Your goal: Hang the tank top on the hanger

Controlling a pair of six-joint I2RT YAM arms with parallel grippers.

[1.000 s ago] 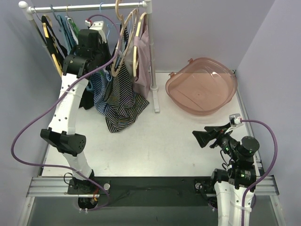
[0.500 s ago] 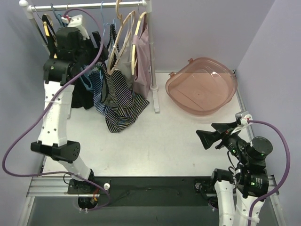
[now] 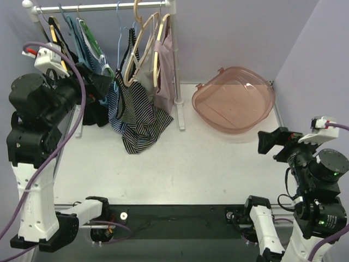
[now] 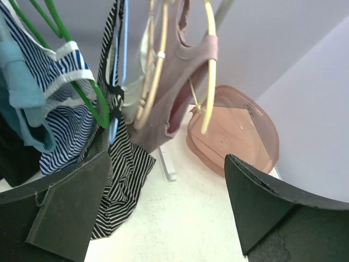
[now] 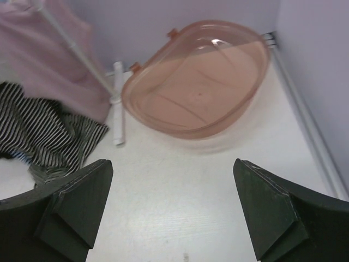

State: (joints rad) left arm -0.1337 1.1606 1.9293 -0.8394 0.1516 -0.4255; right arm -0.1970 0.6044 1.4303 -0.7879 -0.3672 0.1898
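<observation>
Two arms in play, two grippers, and neither one is carrying anything. The left gripper is up at the rack with its jaws spread wide and nothing between them. From above it sits close to the clothes on the left side of the rail, clear of the tank top.

The tank top hangs from the rail on the one pale-blue hanger, with a black-trimmed strap running up beside the thin rod. The body drops down and the hem lies bunched on the table.

To its right there are two wooden hangers, with one mauve top draped on them. To its left is one green hanger with the blue-striped garment, and one black garment hangs low beyond that. More clothes crowd the far left of the rail, too bunched to count.

The right gripper is also gaping and empty. It is raised over the near right of the table, well apart from the rack, and faces the single pink tub resting in the far right corner.
</observation>
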